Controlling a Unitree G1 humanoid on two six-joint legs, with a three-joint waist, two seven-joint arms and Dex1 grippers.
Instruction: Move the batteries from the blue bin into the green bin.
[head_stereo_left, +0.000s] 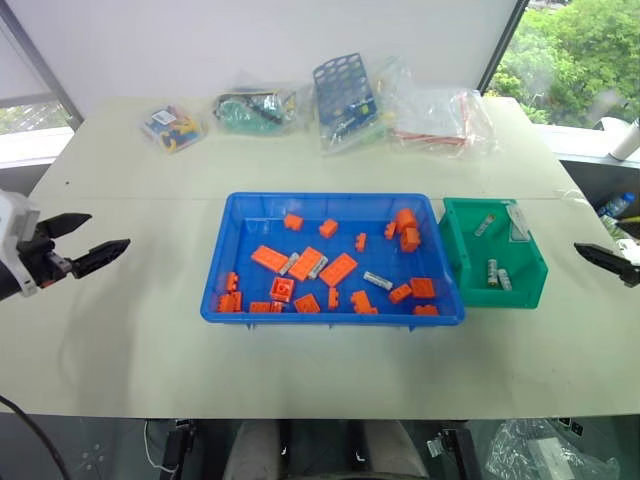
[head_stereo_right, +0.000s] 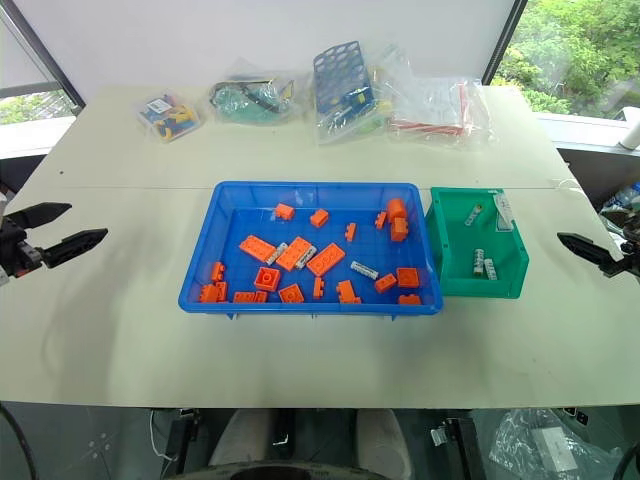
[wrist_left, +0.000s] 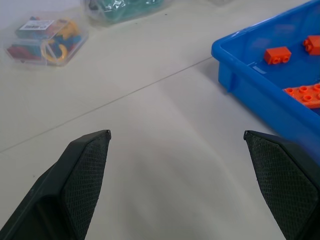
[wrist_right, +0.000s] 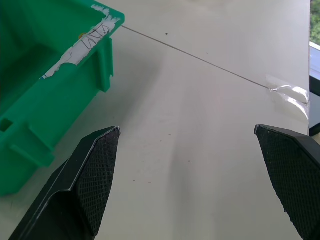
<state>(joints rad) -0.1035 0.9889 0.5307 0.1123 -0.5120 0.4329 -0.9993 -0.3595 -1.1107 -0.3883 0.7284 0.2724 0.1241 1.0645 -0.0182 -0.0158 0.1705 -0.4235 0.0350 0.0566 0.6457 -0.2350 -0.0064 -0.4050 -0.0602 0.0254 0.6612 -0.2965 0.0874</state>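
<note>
A: How were the claws seen?
B: The left gripper (head_stereo_left: 85, 244) and right gripper (wrist_right: 192, 175) were spread wide, nothing held.
A: And the batteries (head_stereo_left: 378, 280)?
B: Found between them, some in the blue bin (head_stereo_left: 240, 215), others in the green bin (head_stereo_left: 462, 262) beside the right one.

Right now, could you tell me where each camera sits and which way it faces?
Left and right eye views: on the head, looking forward and down at the table, blue bin and green bin; both grippers at the edges.
Left wrist view: along the open left gripper toward the blue bin's corner.
Right wrist view: along the open right gripper, beside the green bin.
Shared: both bins also appear in the head views.
</note>
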